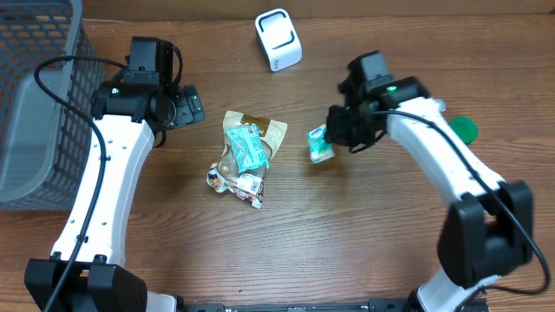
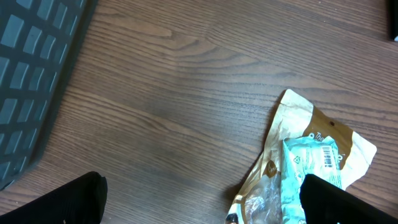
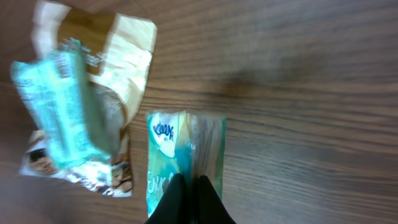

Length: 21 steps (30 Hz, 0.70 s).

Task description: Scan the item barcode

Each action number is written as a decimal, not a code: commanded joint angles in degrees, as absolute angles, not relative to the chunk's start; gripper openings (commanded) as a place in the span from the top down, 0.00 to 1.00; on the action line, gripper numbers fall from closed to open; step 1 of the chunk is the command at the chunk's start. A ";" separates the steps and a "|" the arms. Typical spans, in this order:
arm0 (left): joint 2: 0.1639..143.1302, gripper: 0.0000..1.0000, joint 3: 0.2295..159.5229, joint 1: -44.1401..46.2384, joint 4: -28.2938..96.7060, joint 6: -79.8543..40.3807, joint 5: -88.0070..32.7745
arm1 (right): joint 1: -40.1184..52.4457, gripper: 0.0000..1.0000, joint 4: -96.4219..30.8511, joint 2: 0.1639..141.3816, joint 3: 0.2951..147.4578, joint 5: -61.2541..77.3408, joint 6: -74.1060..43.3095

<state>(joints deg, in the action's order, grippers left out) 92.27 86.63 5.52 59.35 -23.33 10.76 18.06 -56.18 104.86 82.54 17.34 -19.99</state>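
Observation:
My right gripper (image 1: 336, 132) (image 3: 191, 182) is shut on a small green and white tissue pack (image 1: 320, 144) (image 3: 180, 149), its fingers pinching the pack's near end. The pack hangs just right of a heap of packets: a cream and brown bag (image 1: 260, 128) (image 2: 292, 124) (image 3: 118, 37), with a teal packet (image 1: 249, 149) (image 2: 317, 162) (image 3: 56, 106) lying on it that shows a barcode in the left wrist view. A white scanner (image 1: 278, 39) stands at the back of the table. My left gripper (image 1: 186, 106) (image 2: 200, 186) is open over bare wood, left of the heap, holding nothing.
A grey mesh basket (image 1: 35, 104) (image 2: 31, 81) fills the left side. A green round lid (image 1: 463, 129) lies at the right behind my right arm. A clear crumpled snack wrapper (image 1: 234, 178) sits at the heap's front.

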 commanded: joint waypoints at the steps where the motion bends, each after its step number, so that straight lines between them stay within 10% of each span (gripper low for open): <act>1: 92.20 0.00 87.22 5.69 59.35 -21.82 10.92 | 18.92 0.96 -53.08 106.54 79.24 16.95 -25.85; 16: 92.20 0.00 87.22 5.69 59.35 -21.82 10.92 | 19.33 0.96 -37.78 106.61 64.38 17.19 -30.24; 21: 92.20 0.00 87.22 5.69 59.35 -21.82 10.92 | 20.16 0.55 -37.63 106.61 63.64 17.21 -30.24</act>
<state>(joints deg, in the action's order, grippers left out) 92.27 86.63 5.52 59.35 -23.33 10.76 19.29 -37.82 106.98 64.05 17.43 -29.85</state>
